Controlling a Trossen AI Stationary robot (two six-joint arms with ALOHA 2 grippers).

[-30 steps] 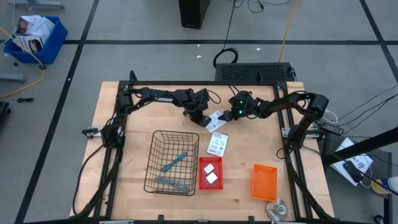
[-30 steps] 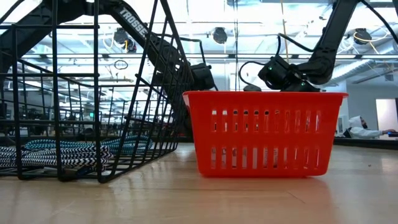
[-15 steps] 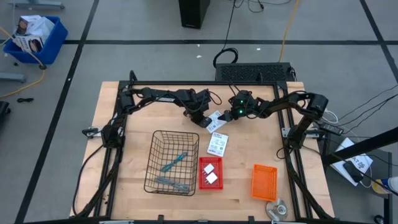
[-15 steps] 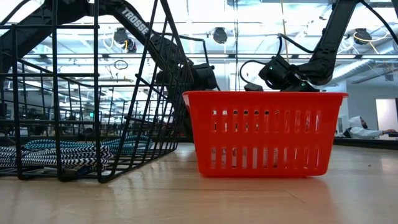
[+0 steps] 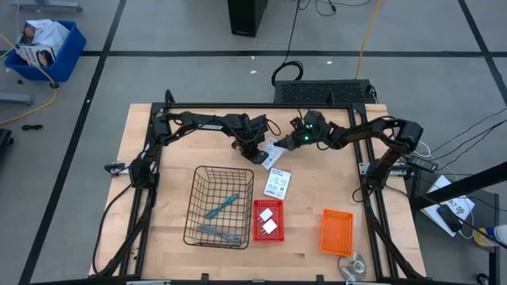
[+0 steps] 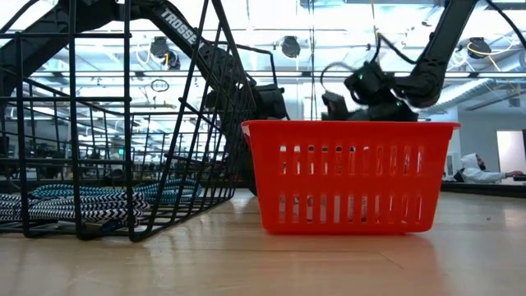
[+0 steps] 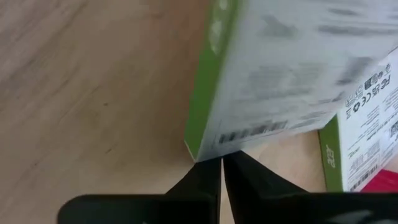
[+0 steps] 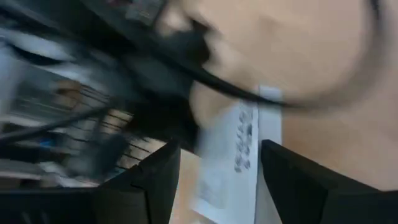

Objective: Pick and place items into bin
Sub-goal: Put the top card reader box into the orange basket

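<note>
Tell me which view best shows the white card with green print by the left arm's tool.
The left wrist view: the card fills the picture, its corner just beyond the shut left tool. The high view shows it small between both arms. The right wrist view blurs it. The low view hides it behind the red bin.

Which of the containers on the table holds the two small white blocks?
The small red bin in the middle holds the two white blocks. The black wire basket beside it holds braided cords, and the orange bin looks empty.
</note>
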